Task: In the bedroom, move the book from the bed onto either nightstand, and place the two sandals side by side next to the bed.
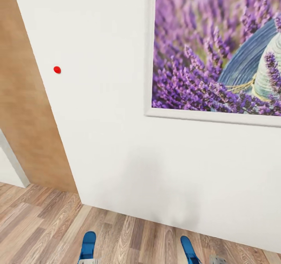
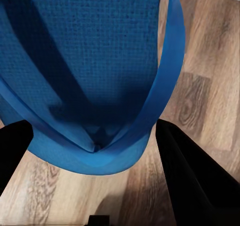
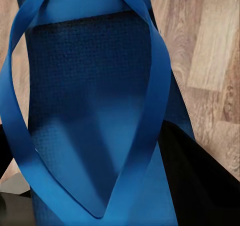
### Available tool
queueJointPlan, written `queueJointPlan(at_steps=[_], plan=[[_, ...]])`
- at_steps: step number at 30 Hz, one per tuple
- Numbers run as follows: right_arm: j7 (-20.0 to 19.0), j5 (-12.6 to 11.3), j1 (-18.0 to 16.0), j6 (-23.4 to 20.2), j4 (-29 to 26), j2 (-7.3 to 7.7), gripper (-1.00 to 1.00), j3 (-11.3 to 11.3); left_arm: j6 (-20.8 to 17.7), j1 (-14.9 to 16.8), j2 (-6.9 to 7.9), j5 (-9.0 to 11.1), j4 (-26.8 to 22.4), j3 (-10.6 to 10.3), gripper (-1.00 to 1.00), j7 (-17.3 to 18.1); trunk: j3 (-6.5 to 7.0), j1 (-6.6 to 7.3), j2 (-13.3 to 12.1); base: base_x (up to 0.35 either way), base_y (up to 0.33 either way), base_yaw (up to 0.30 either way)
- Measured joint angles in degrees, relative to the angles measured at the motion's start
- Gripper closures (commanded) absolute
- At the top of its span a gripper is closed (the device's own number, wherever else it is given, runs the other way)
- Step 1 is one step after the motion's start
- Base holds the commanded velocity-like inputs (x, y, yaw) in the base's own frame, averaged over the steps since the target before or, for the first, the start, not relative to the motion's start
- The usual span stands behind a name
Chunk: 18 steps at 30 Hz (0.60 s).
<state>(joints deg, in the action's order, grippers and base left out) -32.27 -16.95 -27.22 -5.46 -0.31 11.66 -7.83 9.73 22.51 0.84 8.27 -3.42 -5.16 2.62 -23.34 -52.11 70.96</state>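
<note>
Carrying a sandal in my left gripper and the other sandal in my right gripper, fingers apparently pinching each; facing the wall, a turn could scrape them loose.

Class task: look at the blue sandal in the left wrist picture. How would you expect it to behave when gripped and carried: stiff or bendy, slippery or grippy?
The sandal is probably light and somewhat bendy: it looks flat and thin. Its dimpled sole texture suggests it should not slip easily against the fingers. The thin strap arches off the sole, so it would likely flex or snag if pinched alone.
</note>
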Motion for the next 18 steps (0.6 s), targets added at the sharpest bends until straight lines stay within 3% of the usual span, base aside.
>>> queueJointPlan(at_steps=[9, 18], plan=[[0.0, 0.0, 0.0, 0.0, 0.0, 0.00, 1.00, 0.0, 0.0, 0.0, 0.00, 0.0, 0.0, 0.0, 1.00, 0.0, 0.00, 0.01, 0.0, 0.019, 0.000, 0.288], [0.1, 0.0, 0.0, 0.0, 0.0, -0.01, 1.00, 0.0, -0.1, 0.0, 0.00, 0.0, 0.0, 0.0, 1.00, 0.0, 0.00, 0.03, 0.0, 0.293, 0.000, 0.288]])
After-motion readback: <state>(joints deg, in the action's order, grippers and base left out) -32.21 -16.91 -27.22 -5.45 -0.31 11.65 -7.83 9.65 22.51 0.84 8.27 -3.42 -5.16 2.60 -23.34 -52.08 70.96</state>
